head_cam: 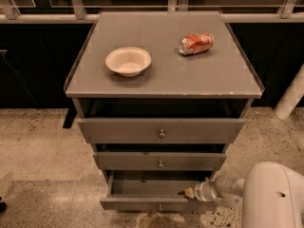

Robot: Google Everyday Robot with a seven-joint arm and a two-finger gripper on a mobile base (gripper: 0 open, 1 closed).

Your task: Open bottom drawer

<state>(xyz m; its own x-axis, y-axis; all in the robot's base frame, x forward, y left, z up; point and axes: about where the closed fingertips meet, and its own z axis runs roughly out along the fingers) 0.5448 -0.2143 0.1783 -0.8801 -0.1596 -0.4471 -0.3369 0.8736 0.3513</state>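
The grey cabinet has three drawers. The bottom drawer [142, 204] is the lowest front, with a small round metal knob [160, 207] at its centre. It stands pulled out, and its plain grey inside [152, 186] shows. My gripper [188, 193] reaches in from the right on a white arm [223, 188]. Its tip sits at the right part of the open drawer, just above the top edge of the front.
The top drawer [161, 130] and middle drawer [159, 161] stand slightly out. On the cabinet top [161, 75] sit a white bowl [128, 61] and a red can [196, 43] on its side. A white robot body [273, 196] fills the lower right. The floor is speckled stone.
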